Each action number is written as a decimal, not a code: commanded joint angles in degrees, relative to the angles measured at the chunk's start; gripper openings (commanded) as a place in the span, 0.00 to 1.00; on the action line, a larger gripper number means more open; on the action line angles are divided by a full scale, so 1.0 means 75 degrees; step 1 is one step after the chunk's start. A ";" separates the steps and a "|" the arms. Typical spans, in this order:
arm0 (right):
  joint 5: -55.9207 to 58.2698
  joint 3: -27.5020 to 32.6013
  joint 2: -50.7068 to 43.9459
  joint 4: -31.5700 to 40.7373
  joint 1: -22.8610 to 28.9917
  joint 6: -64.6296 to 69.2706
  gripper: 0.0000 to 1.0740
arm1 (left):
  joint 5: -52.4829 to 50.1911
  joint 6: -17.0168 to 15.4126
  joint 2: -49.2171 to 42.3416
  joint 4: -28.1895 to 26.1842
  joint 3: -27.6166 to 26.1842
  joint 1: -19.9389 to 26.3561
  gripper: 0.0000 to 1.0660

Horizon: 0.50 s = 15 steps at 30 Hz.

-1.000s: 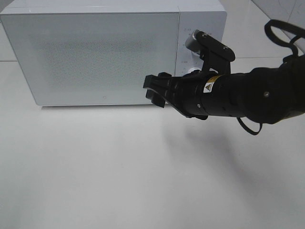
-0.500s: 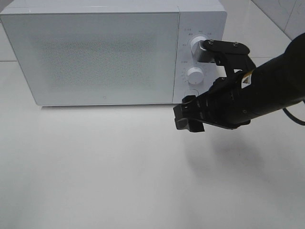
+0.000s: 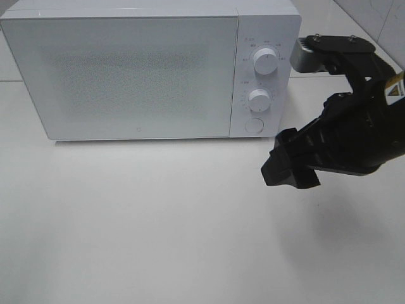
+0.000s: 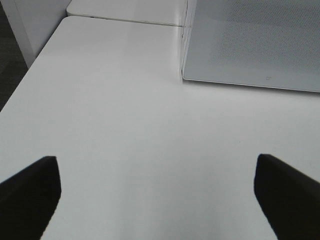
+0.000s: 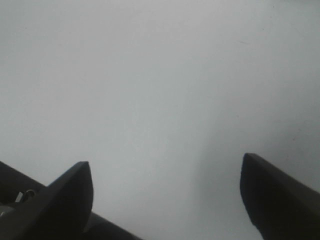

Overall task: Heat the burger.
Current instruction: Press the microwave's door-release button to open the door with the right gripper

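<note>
On smooth white table point(image 3: 158, 221) — boxy matte microwave point(image 3: 126, 76), speckled door point(image 3: 126, 69); L gripper point(image 4: 157, 200), R gripper point(image 5: 165, 192) — jaws apart, empty

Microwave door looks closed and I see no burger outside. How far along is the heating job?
Not done yet, apparently: the microwave door is shut; the burger is not visible, perhaps inside, but the frosted door shows nothing. In hand: nothing; the right gripper hangs open and empty near the knobs, the left gripper open over the table. Left: I cannot tell whether the knobs are set; likely starting, then retrieving the burger.
</note>
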 commanded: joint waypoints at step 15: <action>0.1986 0.0359 -0.2788 -0.0741 -0.2452 -0.0275 0.71 | -0.0061 -0.0023 -0.0115 -0.0015 0.0015 0.0031 0.92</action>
